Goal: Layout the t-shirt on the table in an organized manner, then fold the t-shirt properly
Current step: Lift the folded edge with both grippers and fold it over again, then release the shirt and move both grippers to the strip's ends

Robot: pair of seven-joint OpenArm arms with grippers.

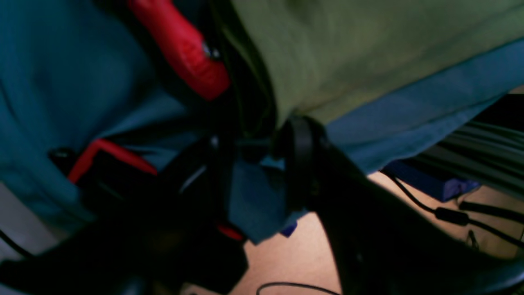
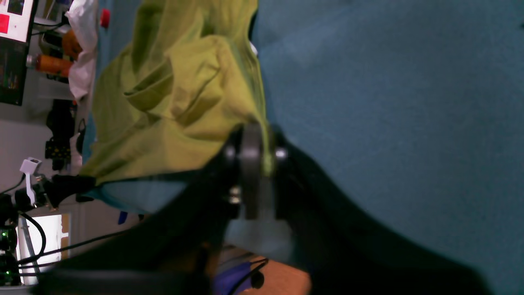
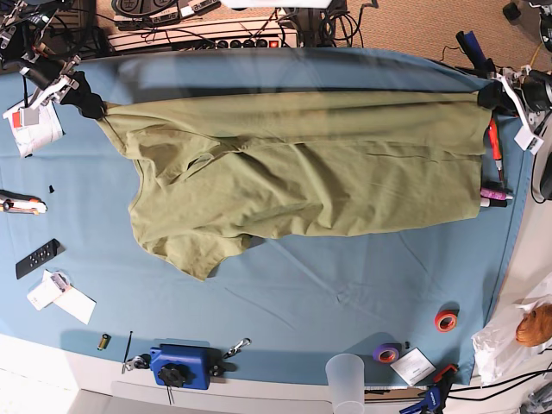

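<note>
Base view: my two arms stretch the large plain olive-green cotton t-shirt across the far half of the wide teal-cloth tabletop.
T-shirt: spread sideways, creased, one short sleeve pointing toward the near edge.
Left end effector: at the shirt's corner by the far right edge — my wrist view is blurred, so I cannot tell how wide it stands.
Right end effector: black pads pinch a fold of the green fabric — narrow, holding the shirt's corner at the far left.
Near edge: blue clamp block, translucent plastic cup.
</note>
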